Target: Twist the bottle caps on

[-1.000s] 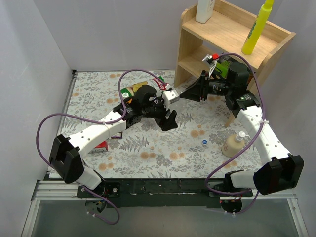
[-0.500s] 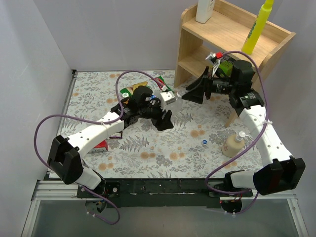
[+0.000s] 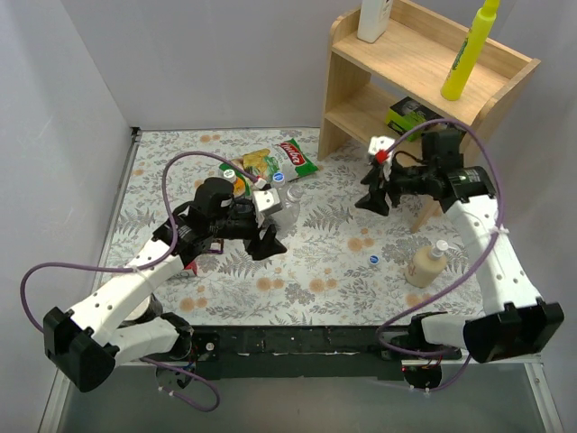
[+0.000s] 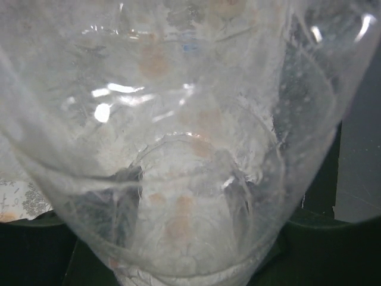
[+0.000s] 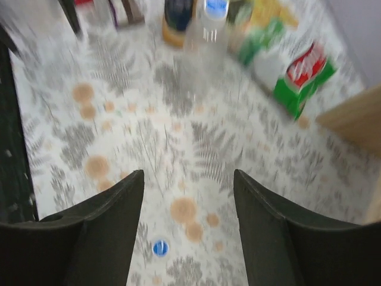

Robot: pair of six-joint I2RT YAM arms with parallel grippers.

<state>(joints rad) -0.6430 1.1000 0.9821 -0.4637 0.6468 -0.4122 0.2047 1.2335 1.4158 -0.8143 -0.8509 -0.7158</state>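
Note:
My left gripper [image 3: 267, 236] is shut on a clear bottle [image 4: 190, 143] that fills the left wrist view; this bottle is hard to make out in the top view. A clear bottle [image 3: 288, 197] with a blue cap [image 3: 279, 179] stands beside the small orange bottle [image 3: 239, 188], also in the right wrist view [image 5: 177, 24]. A whitish-green cap [image 3: 230, 171] is at the orange bottle's top; I cannot tell whether it sits on it. A loose blue cap [image 3: 373, 260] lies on the table, also below my right gripper [image 5: 159, 248]. My right gripper [image 3: 371, 200] is open and empty, above the mat [image 5: 187, 173].
A cream pump bottle [image 3: 425, 264] stands at the right front. A wooden shelf [image 3: 361, 99] with a tall yellow bottle [image 3: 471, 50] and a green box [image 3: 410, 113] is at the back right. A snack packet [image 3: 293, 158] lies behind the bottles. A red box [image 3: 185, 266] is left.
The two grippers have parted. My left arm has drawn back to the left and nearer with the clear bottle. My right arm has pulled back to the right, open.

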